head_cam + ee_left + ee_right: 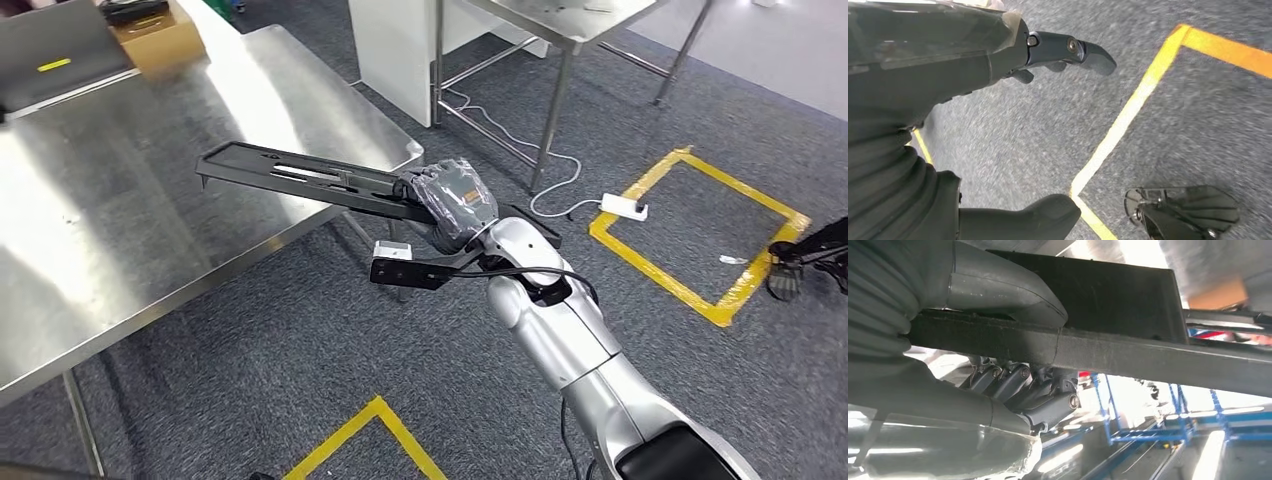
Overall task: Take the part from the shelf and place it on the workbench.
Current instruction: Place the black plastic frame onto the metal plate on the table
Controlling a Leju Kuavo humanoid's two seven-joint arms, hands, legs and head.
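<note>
The right hand [455, 203] grasps the long black part [300, 178]; its length reaches out over the workbench [120, 180] corner. The left hand [998, 55] hangs released.

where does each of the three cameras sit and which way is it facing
Head view: high on the body, looking forward and down at the steel workbench; right arm, right robot hand gripping a long black part.
Left wrist view: behind the left robot hand, facing carpet and yellow floor tape.
Right wrist view: behind the right robot hand, looking along the part's underside.
Shared: head and right wrist views show that grip.
</note>
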